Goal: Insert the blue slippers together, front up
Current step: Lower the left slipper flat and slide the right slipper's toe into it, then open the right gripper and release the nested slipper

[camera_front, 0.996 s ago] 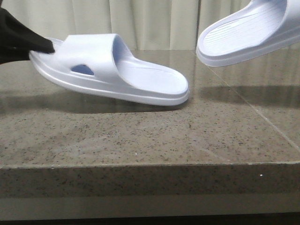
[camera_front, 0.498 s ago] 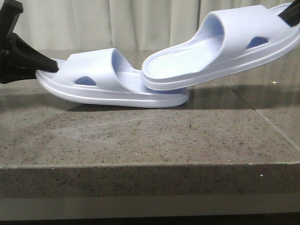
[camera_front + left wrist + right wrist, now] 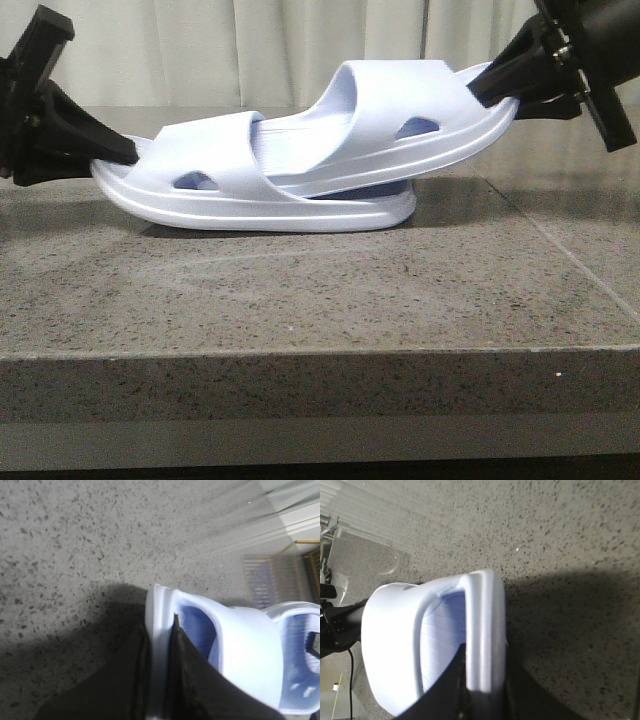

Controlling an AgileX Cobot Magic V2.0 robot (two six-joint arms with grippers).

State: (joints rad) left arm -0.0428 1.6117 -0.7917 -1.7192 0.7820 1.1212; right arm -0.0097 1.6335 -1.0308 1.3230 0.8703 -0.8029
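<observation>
Left gripper (image 3: 125,152) clamps lower slipper (image 3: 260,205) at its 9 o'clock end on the stone table (image 3: 320,300), right gripper (image 3: 485,90) clamps upper slipper (image 3: 390,130) slid under its strap.

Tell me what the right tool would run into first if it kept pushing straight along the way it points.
The right tool grips the upper slipper and points down-left. Pushed on, that slipper would likely jam under the strap of the lower slipper, which the left tool holds. Depth is unclear.
</observation>
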